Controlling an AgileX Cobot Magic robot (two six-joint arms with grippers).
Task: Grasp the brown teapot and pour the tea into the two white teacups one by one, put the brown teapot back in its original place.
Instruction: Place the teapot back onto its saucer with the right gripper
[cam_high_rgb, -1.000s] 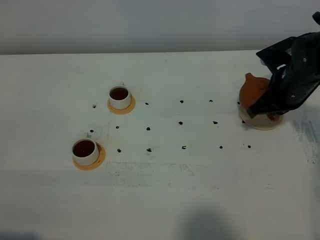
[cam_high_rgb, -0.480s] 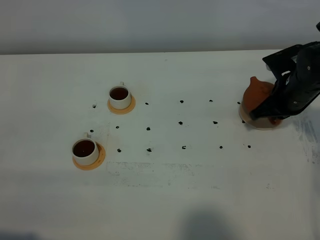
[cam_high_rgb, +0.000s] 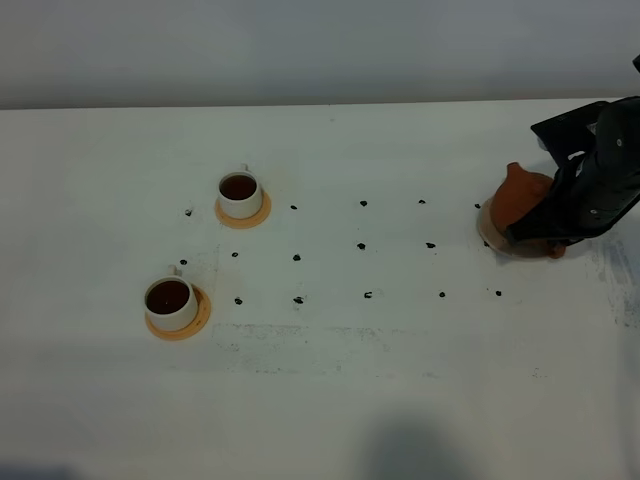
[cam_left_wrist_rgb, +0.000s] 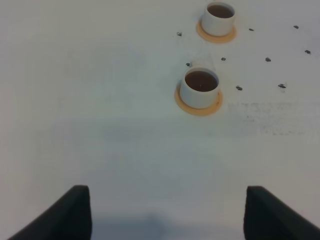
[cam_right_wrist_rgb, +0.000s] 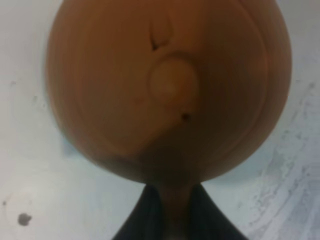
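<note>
Fingers (cam_right_wrist_rgb: 150, 215) of the black right gripper (cam_right_wrist_rgb: 170, 212) are seen in the right wrist view pressed together on the loop handle of the small round reddish-brown clay teapot (cam_right_wrist_rgb: 165, 85); the handle is pinched between them at the lower centre of that picture. One teapot is counted. Its smooth matte body fills most of the picture, with a rounded lid knob and a small dark vent hole on the lid.

In the exterior high view the right gripper (cam_high_rgb: 545, 228) and its black arm are placed at the right edge of the frame, covering the teapot's right half. The teapot (cam_high_rgb: 518, 195) is shown over a pale beige round flat coaster (cam_high_rgb: 490, 232), also one in number; whether the two are touching cannot be told.

The left gripper (cam_left_wrist_rgb: 165, 215) is shown only as two dark finger tips at the lower corners of the left wrist picture, set far apart, with nothing between them.

Two small cream-white cylindrical teacups (cam_high_rgb: 240, 194) are counted at the left of the exterior frame, each filled with dark tea and seated on one of two round orange saucers (cam_high_rgb: 263, 212). The second cup (cam_high_rgb: 170, 303) is lower and further left. All is borne by a white matte table (cam_high_rgb: 400, 380) dotted with small black marks.
</note>
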